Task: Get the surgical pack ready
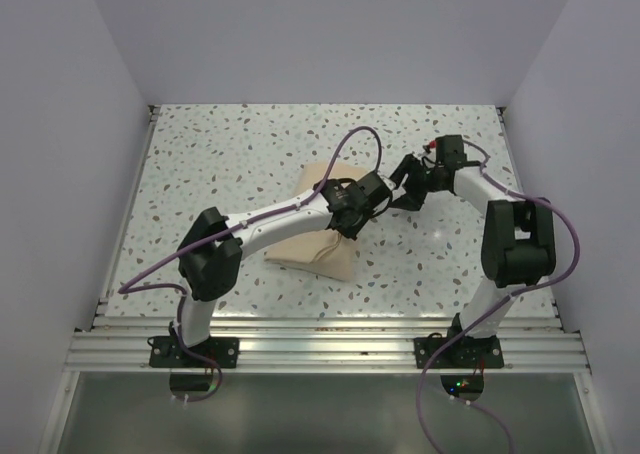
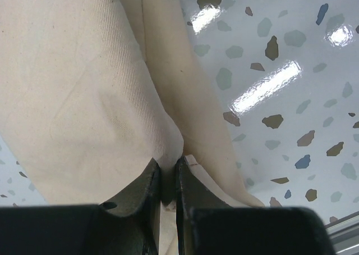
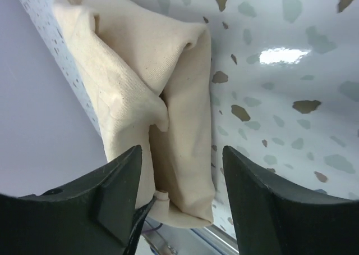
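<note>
The surgical pack shows as a folded beige cloth bundle (image 1: 310,249) lying mid-table. My left gripper (image 1: 352,222) sits over the bundle's right end. In the left wrist view it (image 2: 167,173) is shut on a raised fold of the beige cloth (image 2: 84,86), which is pinched between both dark fingers. My right gripper (image 1: 400,189) hovers just right of the bundle. In the right wrist view it (image 3: 182,173) stands open, its fingers apart and holding nothing. The folded cloth (image 3: 146,58) lies beyond it with its flaps overlapping. Whatever is inside the cloth is hidden.
The speckled terrazzo table (image 1: 230,164) is walled in by pale panels on the left, right and back. An aluminium rail (image 1: 330,339) runs along the near edge by the arm bases. Purple cables (image 1: 350,144) loop above both arms.
</note>
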Available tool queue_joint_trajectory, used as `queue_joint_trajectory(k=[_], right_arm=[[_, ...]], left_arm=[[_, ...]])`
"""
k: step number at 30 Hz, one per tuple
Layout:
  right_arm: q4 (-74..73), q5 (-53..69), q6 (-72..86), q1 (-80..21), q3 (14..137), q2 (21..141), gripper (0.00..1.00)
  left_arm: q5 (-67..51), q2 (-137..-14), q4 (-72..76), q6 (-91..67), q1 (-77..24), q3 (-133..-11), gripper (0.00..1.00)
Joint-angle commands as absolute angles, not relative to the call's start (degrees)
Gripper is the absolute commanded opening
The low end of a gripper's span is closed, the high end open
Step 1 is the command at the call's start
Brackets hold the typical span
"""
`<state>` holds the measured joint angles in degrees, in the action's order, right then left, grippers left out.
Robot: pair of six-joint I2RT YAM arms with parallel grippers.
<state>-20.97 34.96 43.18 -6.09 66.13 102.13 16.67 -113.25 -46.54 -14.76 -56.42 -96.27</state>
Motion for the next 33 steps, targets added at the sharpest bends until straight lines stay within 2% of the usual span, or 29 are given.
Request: queue_joint_trajectory(k=[1, 4, 9, 13, 20, 23, 25, 27, 28, 29, 33], right_arm=[[-28.4, 40.7, 37.9, -4.5, 70.7, 101.8, 0.65], [-26.5, 43.6, 40.9, -4.7, 72.4, 103.6, 0.72], [-23.3, 43.3, 46.8, -6.6, 76.3, 106.0, 0.72], [-23.6, 40.9, 50.2, -9.0, 79.4, 109.1, 0.71], [-26.5, 36.0, 51.2, -12.4, 84.1, 112.8, 0.61], [-26.0, 35.9, 51.0, -12.5, 84.2, 114.6, 0.53], [-25.6, 35.7, 50.2, -12.6, 83.9, 114.8, 0.44], [-25.1, 35.3, 48.1, -12.3, 83.3, 114.8, 0.27], [-25.5, 35.0, 46.9, -12.2, 83.3, 114.7, 0.05], [-25.5, 34.0, 43.9, -12.0, 83.1, 114.6, 0.00], [-19.3, 36.0, 38.7, -11.7, 78.0, 114.3, 0.00]], left_arm=[[15.6, -113.3, -42.4, -13.5, -56.6, -96.2, 0.00], [15.2, -113.3, -42.4, -13.4, -56.6, -96.2, 0.00], [15.2, -113.5, -42.6, -13.2, -56.6, -96.2, 0.00], [15.1, -113.5, -42.6, -12.9, -56.7, -96.2, 0.00], [14.9, -113.6, -42.1, -12.3, -57.3, -96.0, 0.00], [14.9, -113.9, -41.9, -11.6, -57.7, -95.9, 0.00], [14.7, -114.1, -42.0, -11.5, -57.8, -95.6, 0.00], [14.2, -114.2, -41.9, -11.3, -57.9, -95.1, 0.00], [14.0, -114.2, -41.7, -11.1, -58.0, -94.9, 0.00], [13.5, -114.1, -41.7, -11.0, -58.0, -94.2, 0.00], [10.6, -113.2, -39.4, -10.8, -58.1, -91.1, 0.00]])
